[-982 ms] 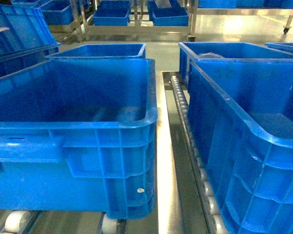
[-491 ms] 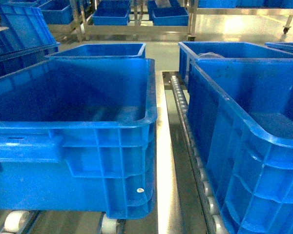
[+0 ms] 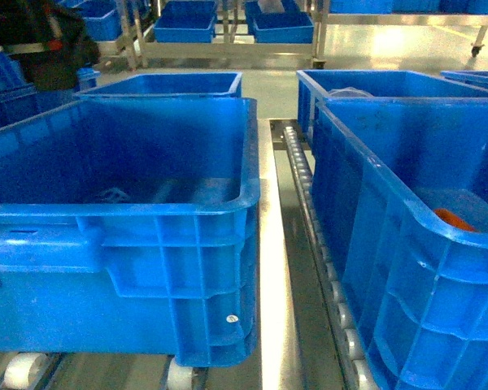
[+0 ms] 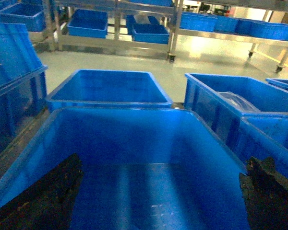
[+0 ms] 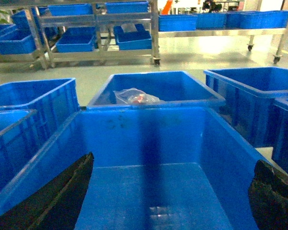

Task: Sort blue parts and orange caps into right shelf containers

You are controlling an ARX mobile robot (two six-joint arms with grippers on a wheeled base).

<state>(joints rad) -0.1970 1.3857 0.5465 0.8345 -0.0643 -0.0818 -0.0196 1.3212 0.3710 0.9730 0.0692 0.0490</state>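
a: head view first. what do you have?

b: 2 big blue crates side by side. an orange cap (image 3: 455, 219) peeks over the near wall of the right crate (image 3: 407, 213). a blue part shows in the left crate.

a: left wrist view?

b: your left gripper (image 4: 158, 191) hangs over the left crate (image 4: 110, 125), jaws spread wide, holding nothing.

a: right wrist view?

b: right gripper (image 5: 170, 194) is spread wide too, over the cap's crate, so i'd judge it the nearer arm. the cap is hidden here.

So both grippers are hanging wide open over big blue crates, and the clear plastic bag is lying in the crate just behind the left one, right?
Not quite: the plastic bag lies in the crate behind the right one, as the right wrist view shows. The rest holds.
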